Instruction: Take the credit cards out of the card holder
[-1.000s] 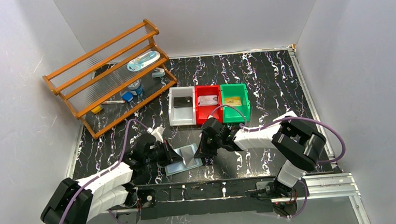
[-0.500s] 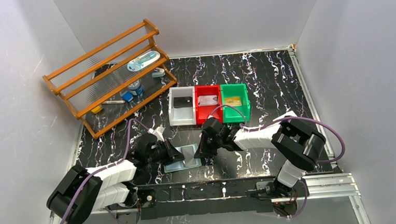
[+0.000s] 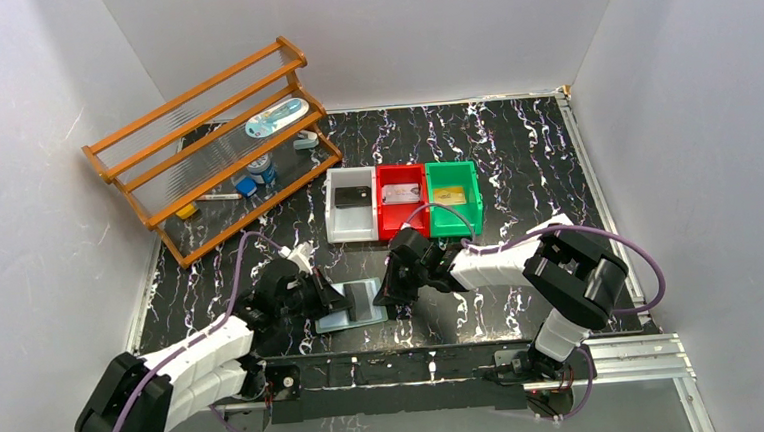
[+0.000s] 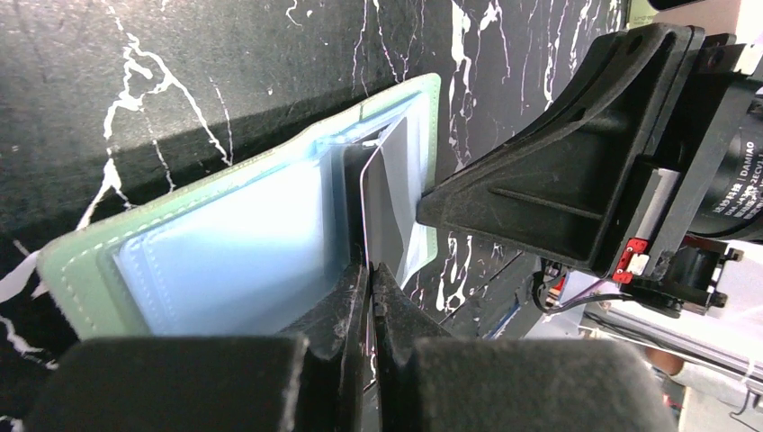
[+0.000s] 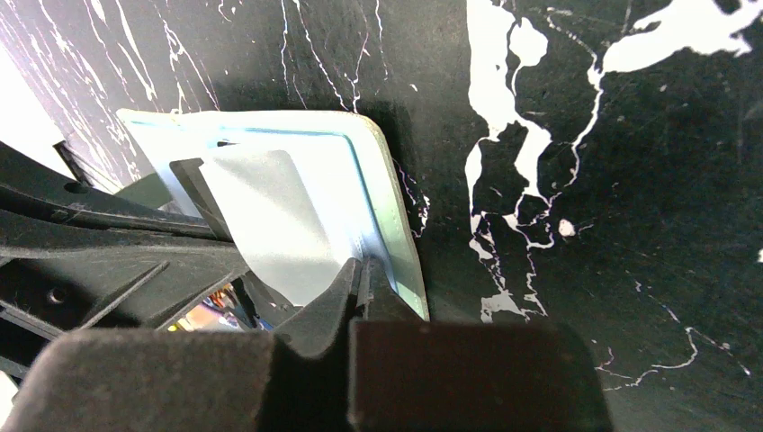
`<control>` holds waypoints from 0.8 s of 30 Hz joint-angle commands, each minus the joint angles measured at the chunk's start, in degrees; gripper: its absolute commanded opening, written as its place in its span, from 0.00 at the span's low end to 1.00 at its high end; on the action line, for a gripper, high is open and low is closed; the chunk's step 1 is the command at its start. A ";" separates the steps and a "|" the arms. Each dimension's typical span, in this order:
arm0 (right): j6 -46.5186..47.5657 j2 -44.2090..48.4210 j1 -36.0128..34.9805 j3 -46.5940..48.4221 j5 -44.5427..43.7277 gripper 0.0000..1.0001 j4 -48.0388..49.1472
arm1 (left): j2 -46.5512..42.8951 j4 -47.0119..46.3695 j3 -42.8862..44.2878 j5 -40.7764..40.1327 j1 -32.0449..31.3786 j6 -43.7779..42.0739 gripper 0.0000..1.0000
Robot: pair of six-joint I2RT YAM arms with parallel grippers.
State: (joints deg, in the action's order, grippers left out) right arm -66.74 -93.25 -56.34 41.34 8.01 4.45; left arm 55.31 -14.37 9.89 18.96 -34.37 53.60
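Note:
The card holder lies spread open near the table's front edge, grey-green rim and pale blue clear pockets facing up. A grey credit card stands partly out of its middle pocket. My left gripper is shut on that card's near edge. My right gripper comes from the other side and is shut on the card holder's right rim and pocket edge. The same credit card shows pale grey in the right wrist view. The two grippers face each other across the holder.
Behind the holder stand three bins, white, red and green, each with a card lying in it. A wooden rack with small items stands at the back left. Grey walls enclose the table.
The left arm's rear links have shifted and the holder has slid slightly towards the left arm. The right arm has stayed where it was.

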 commanded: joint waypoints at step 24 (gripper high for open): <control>14.83 3.89 -0.31 11.00 2.06 0.33 -6.66 | -2.55 10.87 3.56 -1.66 -0.06 -4.91 0.00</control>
State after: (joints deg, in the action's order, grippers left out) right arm -54.68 -90.85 -56.34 50.00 8.95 -2.33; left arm 52.34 -5.52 12.16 16.95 -34.35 50.04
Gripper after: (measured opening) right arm 0.326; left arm 0.017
